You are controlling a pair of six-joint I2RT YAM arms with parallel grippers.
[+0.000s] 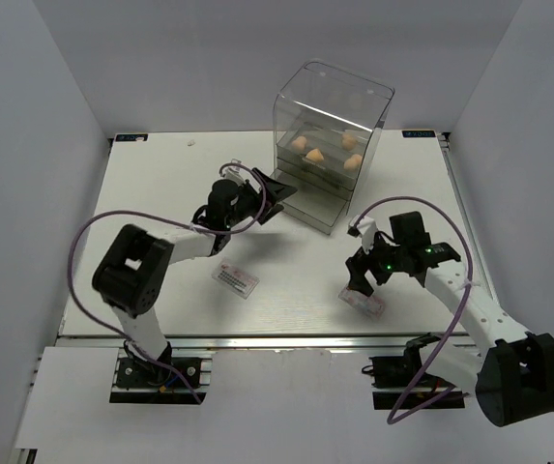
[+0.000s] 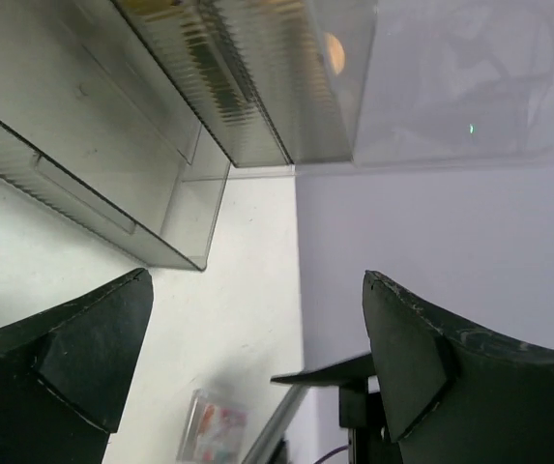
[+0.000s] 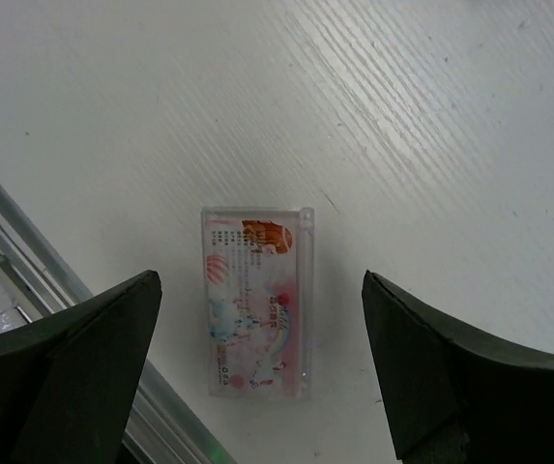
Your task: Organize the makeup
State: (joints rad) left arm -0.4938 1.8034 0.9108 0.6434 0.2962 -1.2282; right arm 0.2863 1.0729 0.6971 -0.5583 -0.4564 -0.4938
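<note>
One flat packet [image 1: 235, 280] is seen on the worktop [image 1: 160, 193], with its long axis slanted from far-left to near-right. The left claw [image 2: 257, 285] is held apart beside the drawer box [image 1: 354, 106]. Under the right claw [image 3: 257, 277], also apart, a second packet [image 3: 257, 304] lies flat. It is judged light, stiff and slippery, and is best pinched across its long edges, which run lengthwise along the gap.

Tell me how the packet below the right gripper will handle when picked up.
The packet looks like a rigid clear case, so probably stiff and light. Lying flat on the table, its thin edges offer little to grip; glossy faces may slip.
</note>
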